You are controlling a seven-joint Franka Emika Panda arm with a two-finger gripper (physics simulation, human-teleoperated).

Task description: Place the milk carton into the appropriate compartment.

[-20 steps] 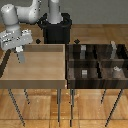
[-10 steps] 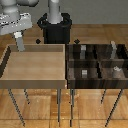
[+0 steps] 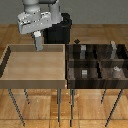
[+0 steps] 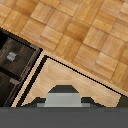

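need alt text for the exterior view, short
A white robot arm holds its gripper over the far edge of an empty light wooden tray on the exterior view's left. Beside it, a dark compartmented bin holds small grey blocks, and both stand on thin legs above a wood floor.

The light tray (image 3: 35,67) lies open, with a bare floor and low walls; the gripper (image 3: 38,44) hangs over its 12 o'clock wall. At 3 o'clock, touching it, the dark bin (image 3: 97,67) is split by dividers (image 3: 99,61) into narrow compartments. Small grey blocks (image 3: 85,73) and an upright pale carton (image 3: 113,50) stand inside, narrowing the room.
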